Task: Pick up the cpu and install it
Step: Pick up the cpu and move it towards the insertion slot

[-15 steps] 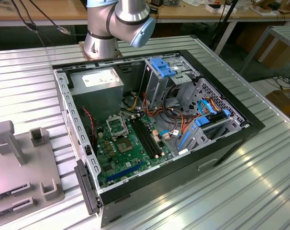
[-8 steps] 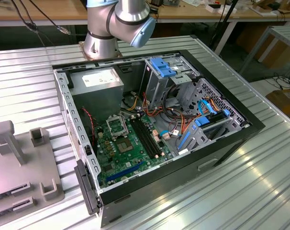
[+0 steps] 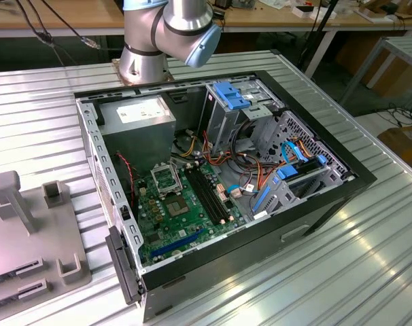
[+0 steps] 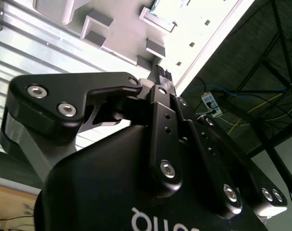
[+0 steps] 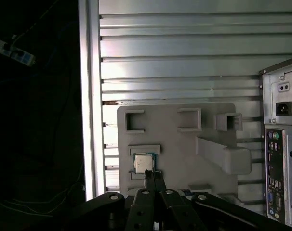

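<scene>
In the first wrist view the cpu [image 5: 143,162], a small square chip with a dull silver top, lies flat in a recess of the grey fixture plate [image 5: 175,144]. My gripper [image 5: 153,174] hangs well above the plate, its tips overlapping the cpu's near edge in the picture. The fingers [image 5: 158,179] are pressed together and shut on nothing. The second wrist view has the gripper [image 4: 161,73] from the side, tips closed, with the fixture plate [image 4: 117,43] beyond. In the exterior view the silver-framed socket [image 3: 166,178] sits on the green motherboard [image 3: 185,217] inside the open computer case [image 3: 315,197].
The case stands on a ribbed metal table [image 3: 369,272], with the arm's base [image 3: 146,58] behind it. Long black memory slots [image 3: 209,197], cable bundles [image 3: 250,166] and blue drive brackets [image 3: 287,180] crowd the case. The fixture plate [image 3: 29,231] with upright blocks lies at the exterior view's left.
</scene>
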You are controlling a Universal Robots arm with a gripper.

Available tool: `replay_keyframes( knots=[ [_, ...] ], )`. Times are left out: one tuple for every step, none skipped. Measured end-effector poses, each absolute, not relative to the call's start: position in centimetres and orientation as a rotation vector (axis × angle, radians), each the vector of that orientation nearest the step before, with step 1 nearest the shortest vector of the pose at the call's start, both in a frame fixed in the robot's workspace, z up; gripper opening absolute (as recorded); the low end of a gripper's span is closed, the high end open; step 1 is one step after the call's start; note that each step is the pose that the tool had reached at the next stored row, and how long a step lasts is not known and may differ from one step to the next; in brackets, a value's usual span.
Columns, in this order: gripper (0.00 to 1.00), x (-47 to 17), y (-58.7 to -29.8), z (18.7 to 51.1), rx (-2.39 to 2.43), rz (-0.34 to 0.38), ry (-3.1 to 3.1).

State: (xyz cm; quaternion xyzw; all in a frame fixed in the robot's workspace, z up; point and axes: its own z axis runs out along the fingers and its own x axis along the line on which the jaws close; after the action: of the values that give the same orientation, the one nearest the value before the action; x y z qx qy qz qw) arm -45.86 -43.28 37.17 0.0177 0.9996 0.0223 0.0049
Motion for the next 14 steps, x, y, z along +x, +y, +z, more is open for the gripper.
replay_keyframes(
  knots=[
    [0.11,-45.9,-43.3,37.2,0.055,0.070,3.131],
    [0.17,-45.9,-43.3,37.2,0.055,0.070,3.131],
    [0.23,-45.9,-43.3,37.2,0.055,0.070,3.131],
    [0.29,-45.9,-43.3,37.2,0.055,0.070,3.131],
    [0.35,-45.9,-43.3,37.2,0.055,0.070,3.131],
    [0.42,-45.9,-43.3,37.2,0.055,0.070,3.131],
    [0.42,-45.9,-43.3,37.1,0.055,0.070,3.132],
    [0.47,-45.9,-43.3,37.1,0.051,0.070,3.134],
    [0.54,-45.9,-43.3,36.9,0.038,0.070,3.136],
    [0.54,-45.9,-43.3,36.8,0.024,0.070,3.137],
    [0.54,-45.9,-43.3,36.7,0.007,0.070,3.137],
    [0.54,-46.0,-43.3,36.4,-0.016,0.070,3.138],
    [0.54,-46.0,-43.3,36.2,-0.039,0.070,3.139],
    [0.54,-46.0,-43.3,36.1,-0.056,0.070,3.139]
  ],
)
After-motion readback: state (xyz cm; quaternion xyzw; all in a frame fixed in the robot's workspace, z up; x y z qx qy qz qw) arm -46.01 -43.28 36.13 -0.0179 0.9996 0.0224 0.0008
